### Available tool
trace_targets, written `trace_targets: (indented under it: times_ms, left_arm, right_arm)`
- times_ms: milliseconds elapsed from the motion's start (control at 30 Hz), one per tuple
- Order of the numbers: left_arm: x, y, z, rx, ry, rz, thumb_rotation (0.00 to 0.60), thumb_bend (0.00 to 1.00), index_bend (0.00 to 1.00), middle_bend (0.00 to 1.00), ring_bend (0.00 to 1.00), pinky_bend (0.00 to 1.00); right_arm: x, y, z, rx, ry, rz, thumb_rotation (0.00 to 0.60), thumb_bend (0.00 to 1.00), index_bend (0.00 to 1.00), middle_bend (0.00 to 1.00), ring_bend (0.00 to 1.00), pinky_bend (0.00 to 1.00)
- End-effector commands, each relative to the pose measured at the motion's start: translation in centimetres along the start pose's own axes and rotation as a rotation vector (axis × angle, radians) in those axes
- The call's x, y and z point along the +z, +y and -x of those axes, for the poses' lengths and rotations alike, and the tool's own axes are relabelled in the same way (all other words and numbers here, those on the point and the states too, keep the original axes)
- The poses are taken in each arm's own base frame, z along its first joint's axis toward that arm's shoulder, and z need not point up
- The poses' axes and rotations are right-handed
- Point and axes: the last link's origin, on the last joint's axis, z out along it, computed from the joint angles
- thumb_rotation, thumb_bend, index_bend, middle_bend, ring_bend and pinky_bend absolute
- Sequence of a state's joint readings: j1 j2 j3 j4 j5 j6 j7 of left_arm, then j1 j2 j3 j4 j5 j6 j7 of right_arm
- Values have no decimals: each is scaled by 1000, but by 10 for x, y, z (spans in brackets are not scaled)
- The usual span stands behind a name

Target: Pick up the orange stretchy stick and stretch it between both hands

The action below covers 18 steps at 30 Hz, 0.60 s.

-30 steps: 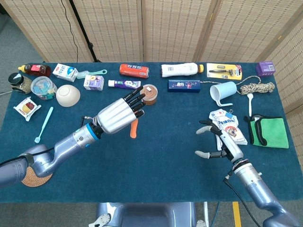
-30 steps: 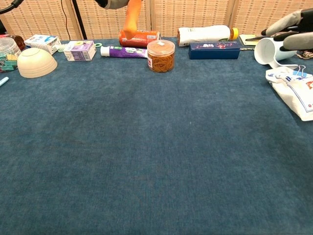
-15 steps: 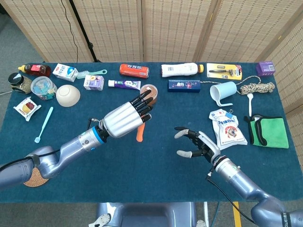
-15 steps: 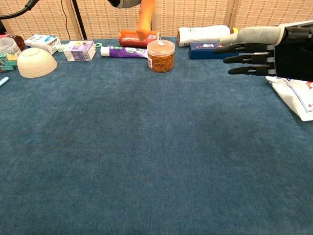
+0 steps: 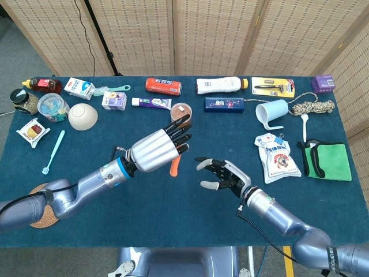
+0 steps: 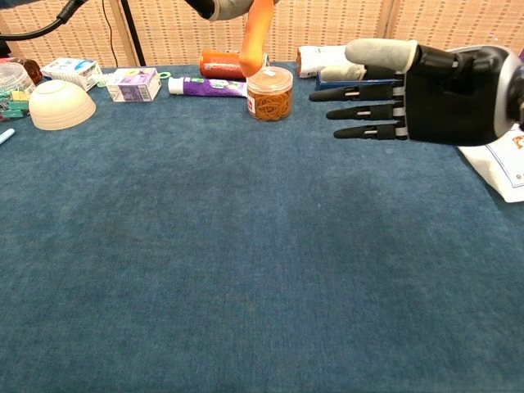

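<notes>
Woven folding screens are standing behind the bench, which is wearing a dark blue cloth.

Left hand is hanging above the middle of the bench, silver back facing up in the head view, dark fingers pointing toward the jar of rubber bands. It is gripping the orange stretchy stick; the stick's lower end is poking out beneath the hand on the near side of the jar. In the chest view the stick is dangling from the top edge, its tip lying just above the jar lid, clear of the cloth.

Right hand is hovering just to the right of the stick, apart from it. Fingers are spread and extended, pointing toward the stick, thumb raised; it is holding nothing. Chest view is showing the same: dark fingers straight and separated, pale thumb on top.

Along the far edge, behind the jar: a red can lying on its side, a toothpaste tube, a small purple carton, a white bottle with a yellow cap and a dark blue box. Further left of the jar a cream bowl is sitting upside down. Right of the jar, a light blue mug is lying tipped, with a printed white bag nearer the front and a green cloth beyond that.
</notes>
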State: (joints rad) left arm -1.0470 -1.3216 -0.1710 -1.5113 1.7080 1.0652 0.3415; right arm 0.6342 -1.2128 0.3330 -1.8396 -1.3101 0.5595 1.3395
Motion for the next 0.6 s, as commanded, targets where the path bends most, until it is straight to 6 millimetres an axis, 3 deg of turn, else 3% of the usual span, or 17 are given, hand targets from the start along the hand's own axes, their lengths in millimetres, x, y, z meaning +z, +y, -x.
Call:
trace_targets:
  times_ms: [33,600]
  left_arm:
    - [2,3,-1,4,7,5,600,514,838,336,155,0]
    - [5,12,-3,37,25,22,600,513,838,336,154,0]
  right_arm:
    - [9,1,2,22,-12,4,600,83,407,150,36,0]
    - [28,5,10,42,-31,-17,600,106,443,164,57,0]
